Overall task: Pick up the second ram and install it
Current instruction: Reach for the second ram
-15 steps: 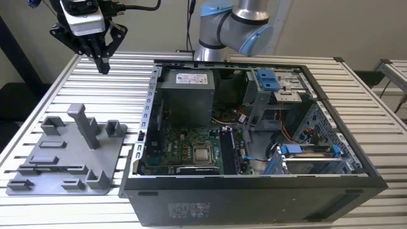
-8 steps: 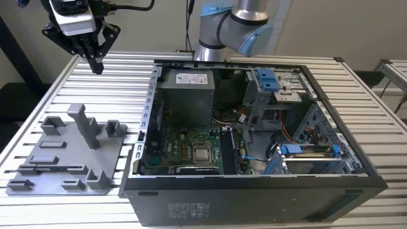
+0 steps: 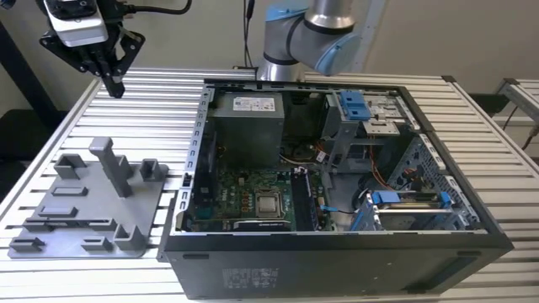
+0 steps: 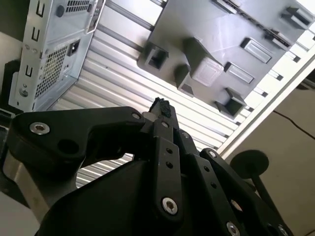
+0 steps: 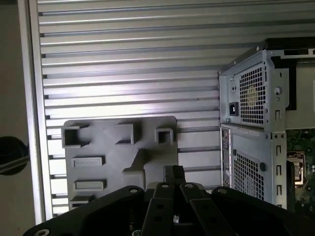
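One open computer case (image 3: 337, 265) lies on its side on the slatted desk (image 3: 168, 95), with its interior facing up.

- Inside the case, at the far end: a grey power supply box (image 3: 244, 123).
- In the near half: a green motherboard (image 3: 240, 202) with the processor socket (image 3: 269, 203).
- Memory slots (image 3: 303, 199) sit just beside the socket, on the exterior view's right. A long dark strip stands in them.
- Further to that side are metal drive bays with blue latches (image 3: 354, 104) and loose cables.

A grey tray (image 3: 88, 205) sits just beside the case, on the exterior view's left. It holds moulded holder blocks, a tall post (image 3: 113, 164) and a low rail (image 3: 67, 222) with a dark line along it.

The second ram cannot be placed for certain. It may be the dark strip in the slots or the line on the rail.

The claw (image 3: 115, 88) hangs above the desk, off the case's far corner on the tray's side. It is well apart from both the case and the tray. In both wrist views its fingers (image 5: 173, 173) are pressed together at the tips.

The arm's base (image 3: 291, 44) stands behind the case's far wall. The case's perforated rear panel (image 5: 251, 98) and the tray (image 4: 206, 29) lie below the claw, with bare slats between them.
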`<control>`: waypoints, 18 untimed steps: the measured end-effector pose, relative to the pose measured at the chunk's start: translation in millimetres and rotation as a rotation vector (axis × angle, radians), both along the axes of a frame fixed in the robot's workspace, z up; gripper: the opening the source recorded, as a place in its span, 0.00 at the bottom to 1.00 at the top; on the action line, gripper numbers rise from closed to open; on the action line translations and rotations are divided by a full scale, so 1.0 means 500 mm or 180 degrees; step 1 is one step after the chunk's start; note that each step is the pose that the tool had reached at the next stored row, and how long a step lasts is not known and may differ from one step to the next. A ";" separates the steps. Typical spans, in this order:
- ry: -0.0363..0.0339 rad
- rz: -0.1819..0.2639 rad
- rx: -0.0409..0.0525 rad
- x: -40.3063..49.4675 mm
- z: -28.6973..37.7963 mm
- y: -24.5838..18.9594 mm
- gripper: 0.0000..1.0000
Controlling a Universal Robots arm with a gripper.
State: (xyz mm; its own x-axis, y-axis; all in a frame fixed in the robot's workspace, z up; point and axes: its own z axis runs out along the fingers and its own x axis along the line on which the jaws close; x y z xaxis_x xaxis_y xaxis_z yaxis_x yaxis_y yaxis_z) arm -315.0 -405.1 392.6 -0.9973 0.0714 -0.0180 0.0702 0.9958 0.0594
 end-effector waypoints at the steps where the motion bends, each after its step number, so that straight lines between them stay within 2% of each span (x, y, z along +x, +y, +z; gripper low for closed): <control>1: 0.0001 0.0000 0.0000 -0.006 0.000 -0.0001 0.11; 6: 0.0000 0.0000 0.0002 -0.037 0.000 -0.0002 0.11; 18: 0.0000 0.0000 0.0005 -0.131 0.000 -0.0001 0.11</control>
State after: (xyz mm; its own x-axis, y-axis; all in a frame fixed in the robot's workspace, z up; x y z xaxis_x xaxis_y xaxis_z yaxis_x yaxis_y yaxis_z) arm -380.4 -405.1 392.6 -0.9973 0.0715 -0.0179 0.0703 0.9957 0.0609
